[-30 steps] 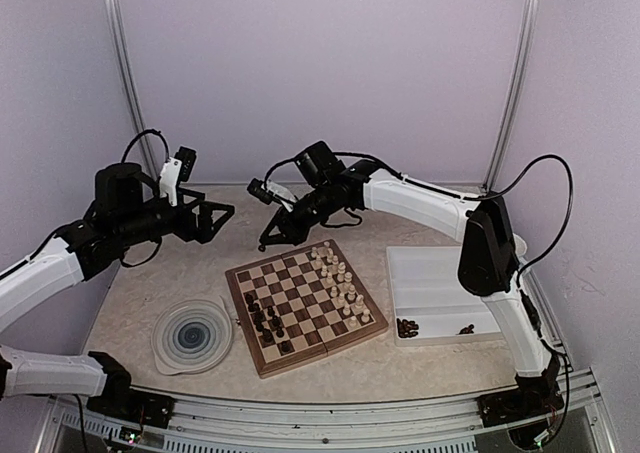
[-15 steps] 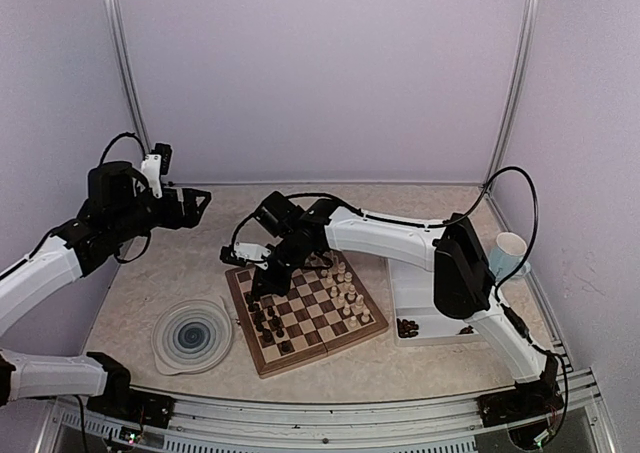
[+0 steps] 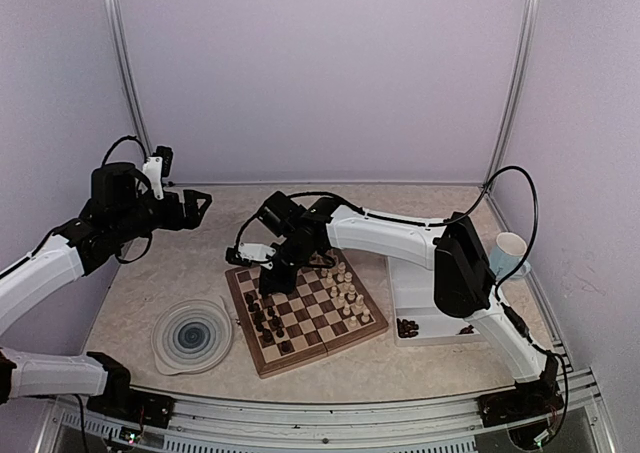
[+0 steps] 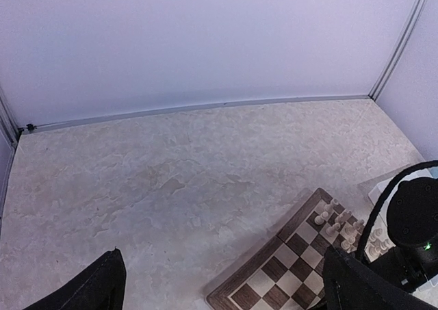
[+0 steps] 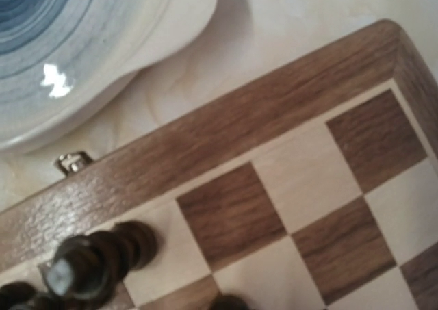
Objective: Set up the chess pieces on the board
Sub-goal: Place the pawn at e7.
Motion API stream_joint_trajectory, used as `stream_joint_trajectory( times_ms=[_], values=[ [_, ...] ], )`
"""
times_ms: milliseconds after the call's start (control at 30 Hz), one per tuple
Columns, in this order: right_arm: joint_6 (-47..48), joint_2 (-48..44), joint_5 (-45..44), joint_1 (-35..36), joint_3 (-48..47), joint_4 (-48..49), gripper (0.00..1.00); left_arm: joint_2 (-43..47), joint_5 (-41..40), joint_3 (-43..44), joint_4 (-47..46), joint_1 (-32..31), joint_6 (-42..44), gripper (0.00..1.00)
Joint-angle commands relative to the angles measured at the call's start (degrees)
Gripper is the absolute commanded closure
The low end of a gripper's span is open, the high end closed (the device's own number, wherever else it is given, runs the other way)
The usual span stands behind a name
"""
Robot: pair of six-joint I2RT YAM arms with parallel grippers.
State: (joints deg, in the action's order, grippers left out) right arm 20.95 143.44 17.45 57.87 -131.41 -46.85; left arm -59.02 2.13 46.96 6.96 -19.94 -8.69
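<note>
Chessboard (image 3: 312,321) beneath the closed right hand (image 3: 268,269).
The right hand hangs shut over the board's far-left corner, with dark pieces (image 3: 265,318) just nearer than it and pale pieces (image 3: 340,278) to its right. The left hand (image 3: 198,205) gapes wide and empty above the bench (image 3: 130,283).

No readable text, labels, brands or numbers appear on anything in these views

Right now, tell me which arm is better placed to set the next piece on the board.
Right, probably. The right pincer, shut, hangs over the board's far-left corner, by the dark pieces; the left pincer, open, sits off the board entirely.
</note>
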Motion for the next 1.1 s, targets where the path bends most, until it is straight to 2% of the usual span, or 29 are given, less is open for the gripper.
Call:
stream_joint_trajectory(
  times_ms=[0,1000,1067],
  values=[
    [1.8,-0.9,0.7,0.6,0.5,-2.2,1.00,-0.5,-0.3,0.6,0.5,0.7,-0.1,0.01],
    [3.0,-2.3,-0.5,1.7,2.8,-3.8,0.99,-1.4,1.2,0.8,0.5,1.6,0.0,0.01],
    [2.9,-2.3,-0.5,1.7,2.9,-3.8,0.93,-1.5,1.2,0.7,0.5,1.6,0.0,0.01]
  ],
)
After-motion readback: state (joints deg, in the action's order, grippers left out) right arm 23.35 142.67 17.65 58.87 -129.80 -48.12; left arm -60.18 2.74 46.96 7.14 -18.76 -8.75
